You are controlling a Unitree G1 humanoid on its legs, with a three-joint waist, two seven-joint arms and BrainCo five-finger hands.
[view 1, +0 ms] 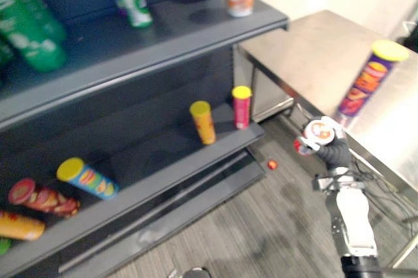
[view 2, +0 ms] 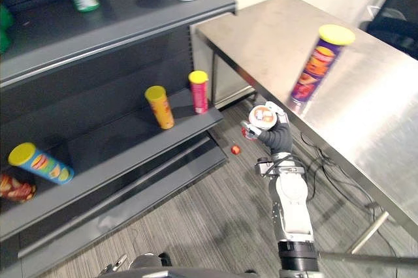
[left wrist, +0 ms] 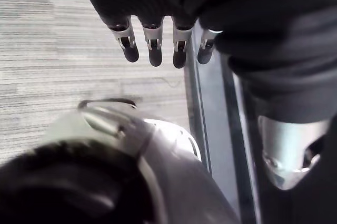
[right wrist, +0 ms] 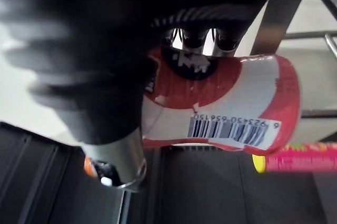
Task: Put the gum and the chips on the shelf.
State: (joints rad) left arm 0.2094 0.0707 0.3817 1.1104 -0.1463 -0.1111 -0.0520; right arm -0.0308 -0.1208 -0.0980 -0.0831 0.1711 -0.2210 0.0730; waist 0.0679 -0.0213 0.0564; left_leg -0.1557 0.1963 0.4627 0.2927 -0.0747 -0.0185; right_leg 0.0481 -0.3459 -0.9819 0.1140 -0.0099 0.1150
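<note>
1. Left hand: fingers slack, empty.
2. Right hand wraps the gum tub, between shelf and table. It should feel light, stiff and slick, so grip mid-body.
3. Chips can stands on the table, perhaps leaning. I judge it light, crushable cardboard; take it round the middle.

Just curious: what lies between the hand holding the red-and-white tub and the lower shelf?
A small red object on the floor, seen in both eye views. The right hand is shut on the tub.
</note>
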